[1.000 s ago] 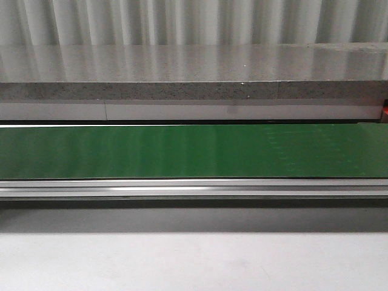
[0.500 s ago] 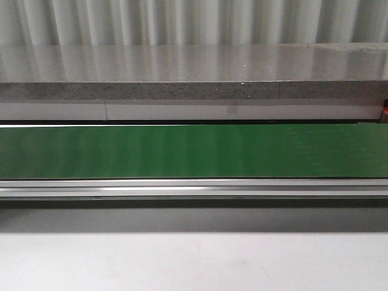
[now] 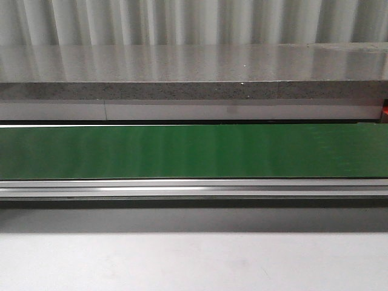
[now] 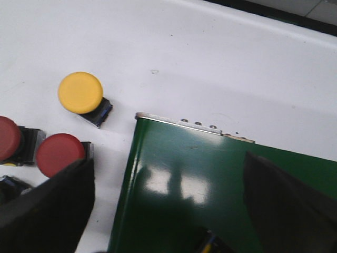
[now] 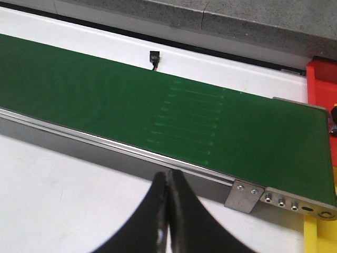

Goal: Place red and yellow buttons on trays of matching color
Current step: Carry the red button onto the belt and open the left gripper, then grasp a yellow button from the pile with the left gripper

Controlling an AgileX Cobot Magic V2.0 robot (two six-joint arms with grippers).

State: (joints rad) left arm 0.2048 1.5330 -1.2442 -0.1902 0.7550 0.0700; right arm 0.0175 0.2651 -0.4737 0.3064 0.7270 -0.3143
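Observation:
In the left wrist view a yellow button (image 4: 80, 92) stands on the white table, apart from the end of the green belt (image 4: 200, 174). Two red buttons (image 4: 59, 154) (image 4: 9, 138) stand close together beside it, the nearer one partly behind a finger. My left gripper (image 4: 168, 211) is open over the belt's end, its fingers (image 4: 52, 211) wide apart with a dark part between them. In the right wrist view my right gripper (image 5: 167, 178) is shut and empty over the white table, in front of the belt's rail. A red tray (image 5: 322, 79) and a yellow tray (image 5: 318, 237) show at the picture's edge beyond the belt's end.
The front view holds only the long green conveyor belt (image 3: 194, 150), its metal rail (image 3: 194, 188) and a grey ledge (image 3: 194, 91) behind; neither arm appears there. A small black connector (image 5: 154, 56) lies behind the belt. A dark part with coloured wires (image 4: 210, 245) shows on the belt.

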